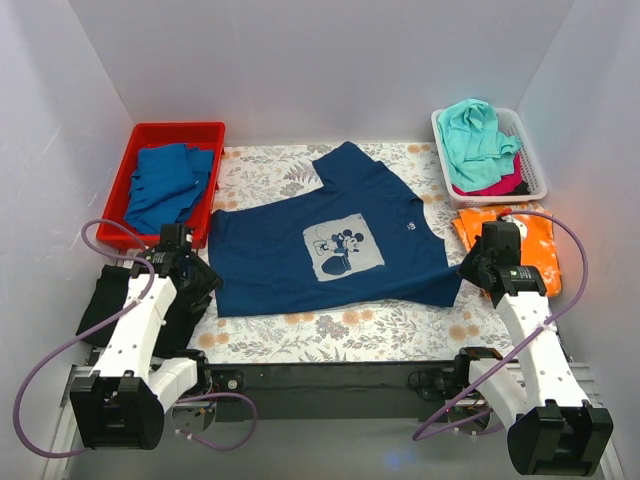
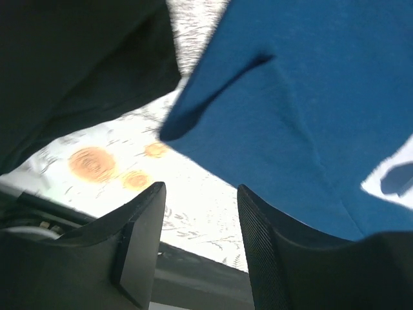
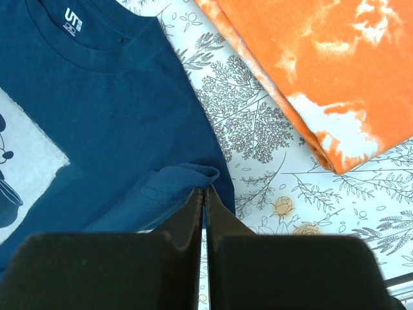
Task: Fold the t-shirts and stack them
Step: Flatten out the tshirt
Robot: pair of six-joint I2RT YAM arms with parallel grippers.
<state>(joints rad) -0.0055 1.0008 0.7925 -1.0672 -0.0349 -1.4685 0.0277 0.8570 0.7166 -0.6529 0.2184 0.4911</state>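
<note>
Pinched shut, the right gripper [image 3: 204,194] holds a bunched sleeve of the navy shirt [image 3: 110,97], whose collar label [image 3: 73,16] reads "UT". The left gripper [image 2: 200,188] gapes open over the floral cloth [image 2: 116,148] by the shirt's near left corner. The shirt lies spread on that cloth; an orange shirt [image 3: 335,71] lies just right.

Light in the top view was bright, even and diffuse, bounced off white walls [image 1: 300,70]; shadows beneath the arms were faint; the left wrist view was blurred, the floral tablecloth [image 2: 193,187] blown out near white, the navy t-shirt [image 2: 303,97] smeared; the right wrist view was crisp, only its own fingers [image 3: 181,226] soft.
</note>
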